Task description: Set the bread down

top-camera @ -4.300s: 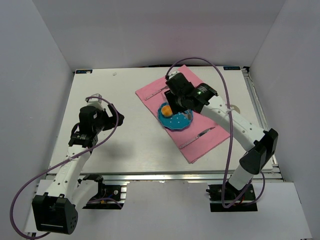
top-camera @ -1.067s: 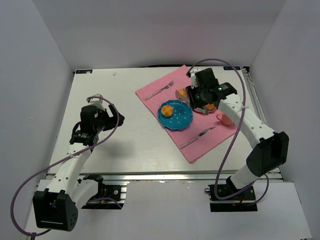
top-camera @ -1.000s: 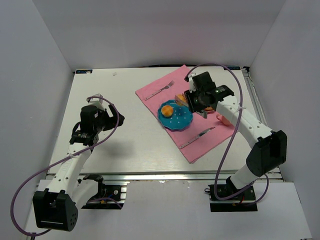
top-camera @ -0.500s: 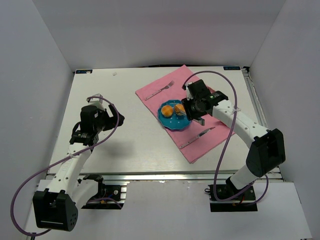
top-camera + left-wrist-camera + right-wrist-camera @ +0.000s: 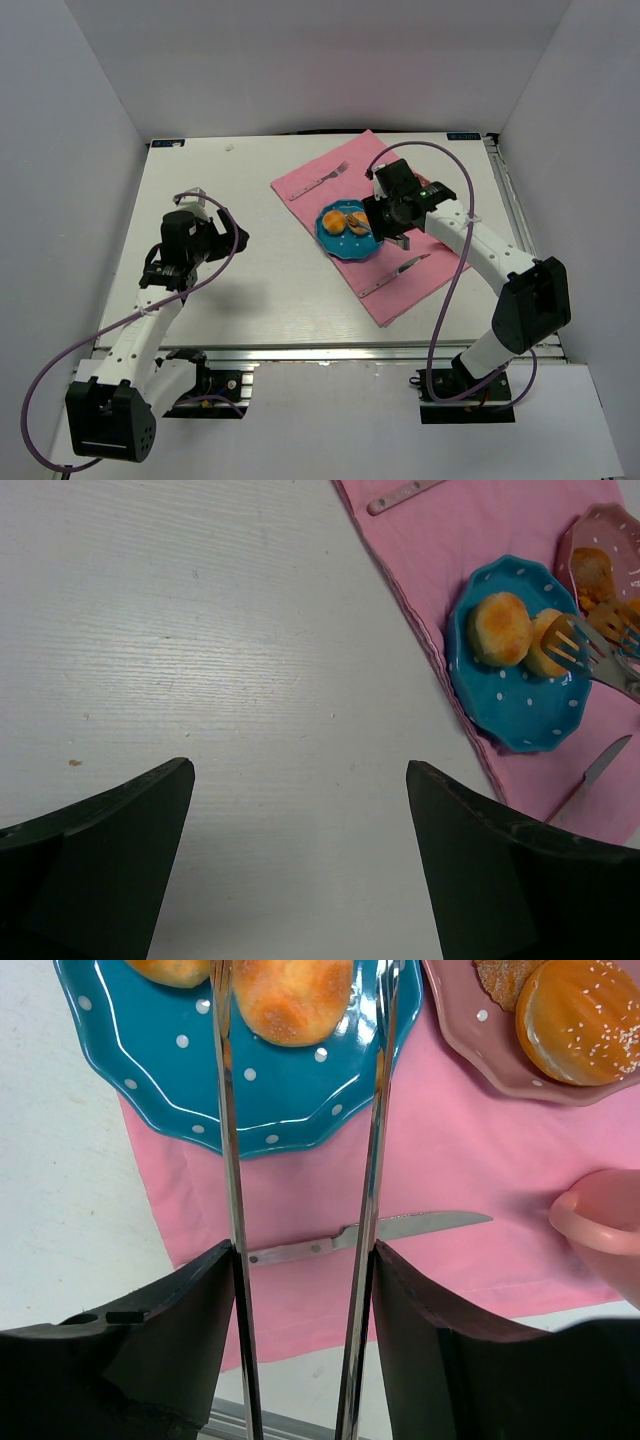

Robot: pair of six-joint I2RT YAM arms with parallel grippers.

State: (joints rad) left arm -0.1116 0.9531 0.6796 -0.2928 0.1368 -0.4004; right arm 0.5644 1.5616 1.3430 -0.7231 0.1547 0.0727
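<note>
**Second bun now down on the blue plate**

Since four seconds ago your right arm has come down lower over the blue plate (image 5: 190, 1090). The second bun (image 5: 295, 995) it carried now lies there, just right of the first bun (image 5: 175, 970). Four seconds back that plate held one bun only, so both pieces of bread now sit where the task seems to want them.

Your right gripper (image 5: 302, 975) hangs low over the plate, its long metal prongs spread on either side of the second bun. In the wrist view a strip of blue shows between the bun and the right-hand prong, so you can take the bun as released and resting on the plate, not clamped. The other prong runs along the bun's edge; whether it touches, you cannot tell. Your left gripper (image 5: 298, 770) stands wide apart over the table (image 5: 200, 630), holding nothing, well left of the pink mat (image 5: 400, 285).

Both buns look small, round and domed — golden-brown with paler tops — and sit flat on the far half of the plate. The darker pastries lie on the pink plate. Judged from this, the placing looks done; what is left is to lift the prongs clear without nudging either bun
</note>
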